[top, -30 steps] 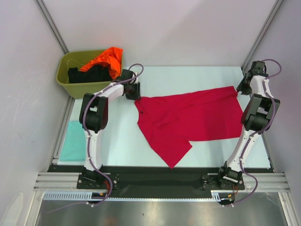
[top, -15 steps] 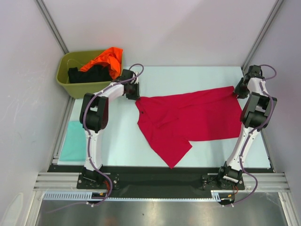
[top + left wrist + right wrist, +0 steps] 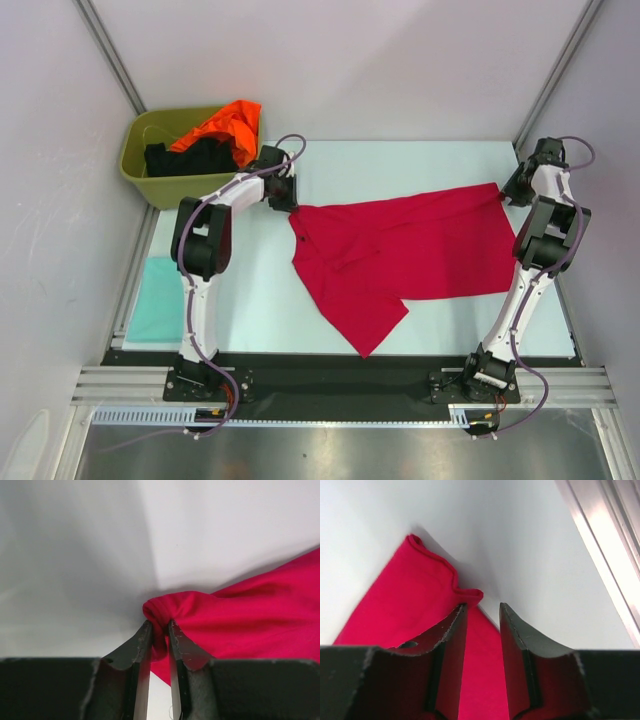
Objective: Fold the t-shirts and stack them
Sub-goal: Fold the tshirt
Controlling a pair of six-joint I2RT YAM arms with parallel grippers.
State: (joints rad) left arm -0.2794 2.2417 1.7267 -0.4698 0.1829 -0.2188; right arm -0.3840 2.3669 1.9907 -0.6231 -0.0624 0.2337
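Red shirt lies spread and rumpled from the middle of the surface to its right edge. It looks soft, light and limp, so it should sag unless held by hems or corners. The left tool is clamped on a bunched edge at the shirt's far-left end. The right tool straddles the far-right corner, jaws apart, not pinching. Four shirts in all: this one, one folded teal shirt by the near-left corner, and one orange shirt and one black shirt in the single tub at the far-left corner.
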